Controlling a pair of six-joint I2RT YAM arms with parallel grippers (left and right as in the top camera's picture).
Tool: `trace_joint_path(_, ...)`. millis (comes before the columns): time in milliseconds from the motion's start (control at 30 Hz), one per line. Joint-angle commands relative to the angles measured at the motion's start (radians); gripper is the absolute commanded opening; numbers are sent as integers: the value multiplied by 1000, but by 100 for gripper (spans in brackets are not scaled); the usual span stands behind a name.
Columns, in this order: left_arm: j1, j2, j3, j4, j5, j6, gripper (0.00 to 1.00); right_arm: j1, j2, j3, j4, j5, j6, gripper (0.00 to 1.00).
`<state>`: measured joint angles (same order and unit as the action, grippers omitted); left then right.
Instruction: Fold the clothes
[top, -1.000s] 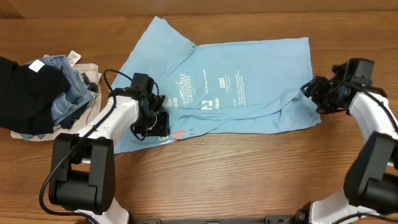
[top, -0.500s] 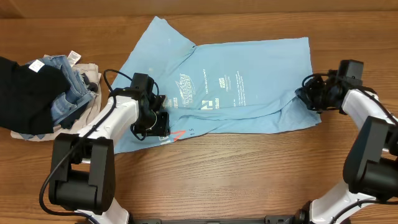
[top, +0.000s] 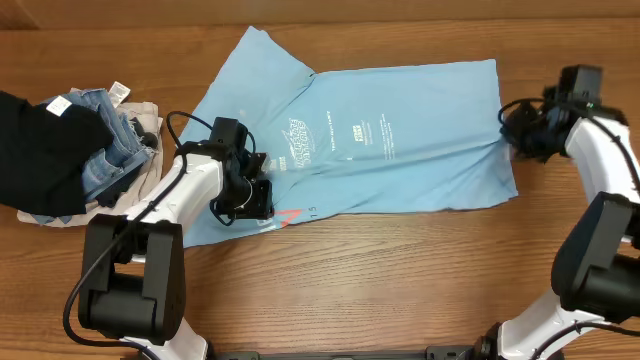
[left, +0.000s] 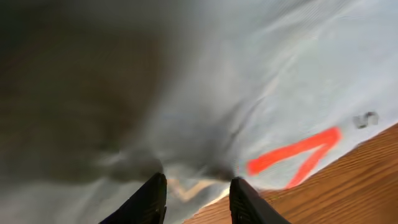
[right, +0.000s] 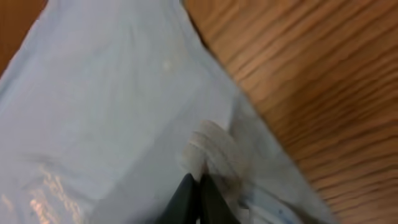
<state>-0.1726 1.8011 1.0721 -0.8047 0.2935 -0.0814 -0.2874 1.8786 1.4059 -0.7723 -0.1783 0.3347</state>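
A light-blue T-shirt (top: 400, 150) lies spread, print up, across the middle of the wooden counter (top: 400, 280), towards its far edge. At the shirt's right edge the right fingers (right: 200, 190) are pressed together on a bunched fold. The left fingers (top: 252, 196) sit slightly apart on its near-left part; whether they grip cannot be told. A heap of jeans and dark garments (top: 60, 150) lies at the counter's left edge.

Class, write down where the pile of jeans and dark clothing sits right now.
Overhead, the pile of jeans and dark clothing lies at the table's left edge, just left of the spread light-blue T-shirt.
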Motion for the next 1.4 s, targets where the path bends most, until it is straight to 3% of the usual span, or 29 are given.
trace_joint_path(0,-4,9,-5,6,11,7,37,0,-39,59,-23,97,-55,4)
trace_joint_path(67,-4,9,-5,5,11,7,37,8,-39,59,-22,87,-57,19)
trace_joint_path(100,-4,9,-5,5,11,7,37,17,-39,59,-19,70,-84,43)
trace_joint_path(133,-4,9,-5,5,10,7,37,25,-39,59,-18,68,-85,58)
trace_joint_path(200,-4,9,-5,5,10,7,37,33,-39,59,-23,69,-85,66)
trace_joint_path(400,-1,9,-1,-1,-5,6,34,30,-38,58,-145,42,-69,68)
trace_joint_path(467,11,4,16,-27,-5,-1,30,30,-37,52,-187,42,-69,68)
trace_joint_path(567,60,-22,80,-100,-5,4,31,30,-37,52,-202,33,-65,69)
trace_joint_path(667,117,-60,150,-140,-34,27,38,30,-37,52,-204,-16,-66,69)
trace_joint_path(767,140,-65,184,-128,-31,83,56,30,-37,52,-204,-26,-66,69)
trace_joint_path(867,132,-48,181,-101,-35,113,64,30,-37,52,-207,-26,-66,69)
trace_joint_path(1367,61,130,179,-31,-39,100,54,30,-37,52,-207,-25,-66,69)
